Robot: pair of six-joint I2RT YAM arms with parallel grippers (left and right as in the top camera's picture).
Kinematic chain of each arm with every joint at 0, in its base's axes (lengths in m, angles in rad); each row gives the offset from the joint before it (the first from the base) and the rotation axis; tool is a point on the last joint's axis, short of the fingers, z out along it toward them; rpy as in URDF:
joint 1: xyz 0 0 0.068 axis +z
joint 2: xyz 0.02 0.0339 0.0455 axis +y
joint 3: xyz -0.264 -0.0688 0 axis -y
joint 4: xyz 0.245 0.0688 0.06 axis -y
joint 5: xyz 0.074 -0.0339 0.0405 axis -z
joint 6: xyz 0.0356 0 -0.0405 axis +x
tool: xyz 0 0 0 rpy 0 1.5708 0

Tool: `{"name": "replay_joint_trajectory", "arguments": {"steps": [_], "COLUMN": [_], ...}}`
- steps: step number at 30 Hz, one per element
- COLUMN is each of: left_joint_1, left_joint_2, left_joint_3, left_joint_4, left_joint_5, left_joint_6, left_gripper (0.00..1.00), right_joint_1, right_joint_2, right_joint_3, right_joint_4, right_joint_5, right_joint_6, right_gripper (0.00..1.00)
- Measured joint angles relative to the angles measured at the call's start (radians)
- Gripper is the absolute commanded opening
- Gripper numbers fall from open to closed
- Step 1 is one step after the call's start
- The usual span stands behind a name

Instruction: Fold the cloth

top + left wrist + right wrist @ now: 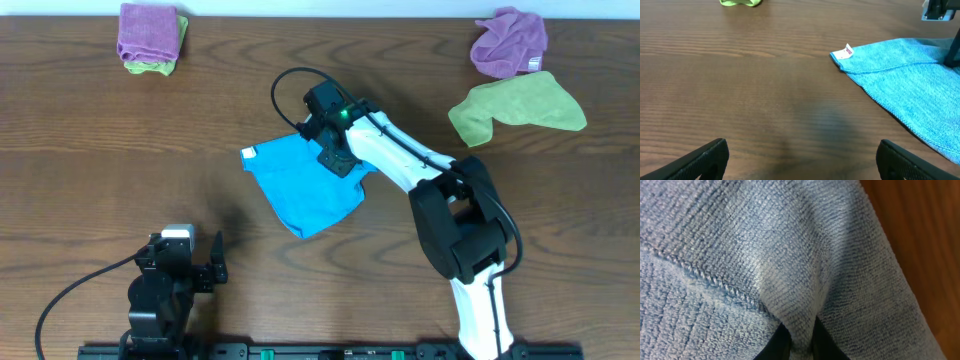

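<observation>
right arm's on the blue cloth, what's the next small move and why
Probably raise the right gripper a little: its jaws pinch a ridge of the cloth near its far edge while the rest lies flat, so lifting frees that edge to fold over.

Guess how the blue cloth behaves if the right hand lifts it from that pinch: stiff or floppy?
Probably floppy: the cloth bunches into a soft ridge where the right hand pinches it, so it should drape and hang. Likely light: it is thin, lying nearly flat on the table. Its looped pile looks grippy, so slipping seems unlikely.
</observation>
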Motion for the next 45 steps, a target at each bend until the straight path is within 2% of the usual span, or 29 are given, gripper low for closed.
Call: {"name": "replay_joint_trajectory", "arguments": {"steps": [2, 5, 9, 13, 15, 17, 18, 27, 31, 32, 33, 34, 35, 38, 43, 44, 45], "left_joint_1": [0.0, 0.0, 0.0, 0.0, 0.0, 0.0, 0.0, 0.0, 0.0, 0.0, 0.0, 0.0, 0.0, 0.0, 0.0, 0.0, 0.0], "left_joint_2": [0.0, 0.0, 0.0, 0.0, 0.0, 0.0, 0.0, 0.0, 0.0, 0.0, 0.0, 0.0, 0.0, 0.0, 0.0, 0.0, 0.0], "left_joint_3": [0.0, 0.0, 0.0, 0.0, 0.0, 0.0, 0.0, 0.0, 0.0, 0.0, 0.0, 0.0, 0.0, 0.0, 0.0, 0.0, 0.0], "left_joint_4": [0.0, 0.0, 0.0, 0.0, 0.0, 0.0, 0.0, 0.0, 0.0, 0.0, 0.0, 0.0, 0.0, 0.0, 0.0, 0.0, 0.0], "left_joint_5": [0.0, 0.0, 0.0, 0.0, 0.0, 0.0, 0.0, 0.0, 0.0, 0.0, 0.0, 0.0, 0.0, 0.0, 0.0, 0.0, 0.0], "left_joint_6": [0.0, 0.0, 0.0, 0.0, 0.0, 0.0, 0.0, 0.0, 0.0, 0.0, 0.0, 0.0, 0.0, 0.0, 0.0, 0.0, 0.0], "left_gripper": [0.95, 0.95, 0.96, 0.95, 0.95, 0.95, 0.95, 0.95, 0.95, 0.95, 0.95, 0.95, 0.95, 0.95, 0.95, 0.95, 0.95], "right_joint_1": [0.0, 0.0, 0.0, 0.0, 0.0, 0.0, 0.0, -0.014, -0.032, -0.035, -0.037, -0.036, -0.035, -0.035, -0.035, -0.035, -0.035], "right_joint_2": [0.001, 0.005, 0.005, 0.005, 0.005, 0.005, 0.005, 0.005, 0.005, 0.005, 0.005, 0.005, 0.005, 0.005, 0.005, 0.005, 0.005], "right_joint_3": [0.002, 0.02, 0.058, 0.074, 0.075, 0.075, 0.075, 0.129, 0.163, 0.163, 0.165, 0.166, 0.166, 0.167, 0.171, 0.171, 0.171], "right_joint_4": [0.0, -0.009, -0.009, -0.007, -0.002, 0.01, 0.023, 0.147, 0.322, 0.379, 0.419, 0.44, 0.444, 0.401, 0.19, 0.14, 0.096], "right_joint_5": [0.008, 0.017, 0.02, 0.021, 0.022, 0.022, 0.024, 0.072, 0.077, 0.066, 0.042, 0.018, -0.004, -0.031, -0.049, -0.054, -0.06], "right_joint_6": [0.009, 0.019, 0.024, 0.025, 0.028, 0.029, 0.03, 0.034, 0.039, 0.043, 0.051, 0.06, 0.066, 0.078, 0.102, 0.112, 0.124], "right_gripper": [0.24, 0.32, 0.35, 0.24, 0.11, 0.07, 0.02, 0.01, 0.02, 0.22, 0.61, 0.85, 0.97, 0.99, 0.98, 0.91, 0.75]}}
